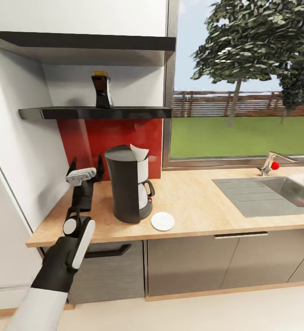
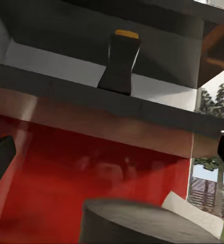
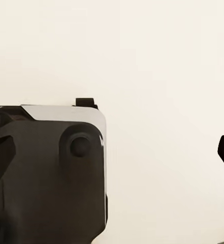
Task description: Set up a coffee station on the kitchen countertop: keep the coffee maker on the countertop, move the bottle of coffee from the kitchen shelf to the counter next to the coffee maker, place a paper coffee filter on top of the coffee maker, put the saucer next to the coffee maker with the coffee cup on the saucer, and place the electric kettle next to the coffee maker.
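Observation:
The bottle of coffee (image 1: 101, 90) (image 2: 120, 62), dark with an orange lid, stands on the kitchen shelf (image 1: 124, 112) (image 2: 66, 89). Below it the coffee maker (image 1: 127, 185) (image 2: 137, 223) stands on the kitchen countertop (image 1: 193, 202). A paper coffee filter (image 1: 138, 152) sits in its top. The saucer (image 1: 163, 221) lies bare just right of the machine, near the front edge. My left gripper (image 1: 86, 162) (image 2: 112, 157) is open and empty, raised left of the coffee maker and below the shelf. My right gripper (image 3: 112, 157) is open over pale floor. The coffee cup and electric kettle are out of view.
A red backsplash (image 1: 110, 135) sits behind the coffee maker, and a white wall panel (image 1: 14, 184) closes the counter's left end. A sink (image 1: 271, 195) with a faucet (image 1: 271, 163) is set in the counter under the window at right. An upper shelf (image 1: 87, 46) overhangs the bottle.

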